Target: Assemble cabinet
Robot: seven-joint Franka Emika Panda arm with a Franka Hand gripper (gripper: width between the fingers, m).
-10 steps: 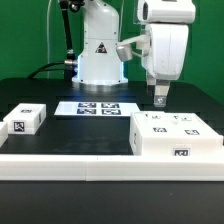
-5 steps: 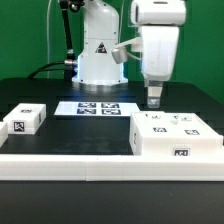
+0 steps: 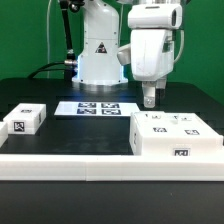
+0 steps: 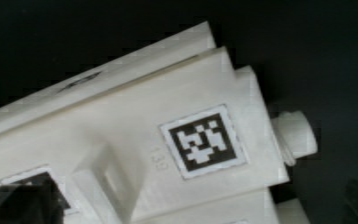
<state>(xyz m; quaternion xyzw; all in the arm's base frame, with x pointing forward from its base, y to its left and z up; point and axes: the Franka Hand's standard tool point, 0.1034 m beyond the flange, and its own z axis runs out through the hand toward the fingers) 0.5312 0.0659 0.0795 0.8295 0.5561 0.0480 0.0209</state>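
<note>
Our end effector (image 3: 150, 99) has slid toward the exterior view's left and hovers over the cabinet body (image 3: 178, 138); we cannot tell its grip. The small panel (image 3: 24, 119) lies well apart on the surface (image 3: 90, 135), so we judge nothing joined yet.

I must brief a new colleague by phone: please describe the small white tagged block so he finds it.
From the white robot base, come forward to the flat marker board, then go to the exterior view's left. The small block lies there alone; the cabinet body, opposite, is far larger.
</note>
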